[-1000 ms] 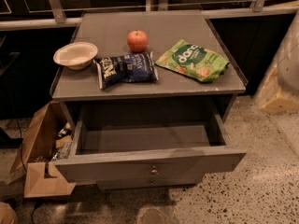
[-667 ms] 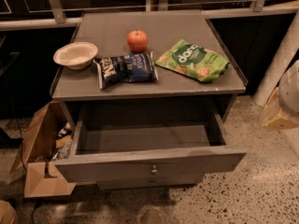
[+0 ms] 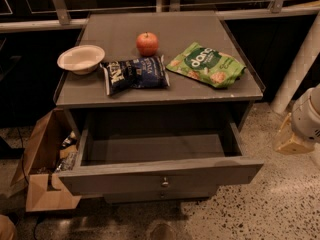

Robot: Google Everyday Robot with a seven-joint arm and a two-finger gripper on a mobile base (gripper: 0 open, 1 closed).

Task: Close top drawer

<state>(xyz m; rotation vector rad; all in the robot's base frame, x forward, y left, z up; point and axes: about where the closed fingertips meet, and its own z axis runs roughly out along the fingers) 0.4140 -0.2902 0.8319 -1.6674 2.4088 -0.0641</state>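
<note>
Leftmost, an open cardboard box (image 3: 42,171) sits on the floor against the cabinet's side. On the grey worktop (image 3: 180,26) above, from left to right, lie a white bowl (image 3: 80,58), a dark blue chip bag (image 3: 135,74), a red apple (image 3: 147,43) just behind the bag, and a green snack bag (image 3: 206,64).

Under the worktop the top drawer (image 3: 115,178) stands pulled well out. Its flat front faces the camera and its tray looks empty. The small round metal knob (image 3: 165,182) sits at the middle of the front, and a second drawer front (image 3: 130,197) shows just beneath.

I judge the drawer stiff and fairly light, a rigid box on runners that should slide under a steady push. There is no need to grasp anything. The best contact is the flat front near the knob, since a push near one end might skew the drawer and jam it.

At the far right edge the robot's white arm (image 3: 309,115) comes in, well apart from the drawer. The tan piece below it is probably the gripper (image 3: 289,140), low beside the cabinet's right side. Whether it is wide or narrow I cannot tell, and it holds nothing that I can see.
</note>
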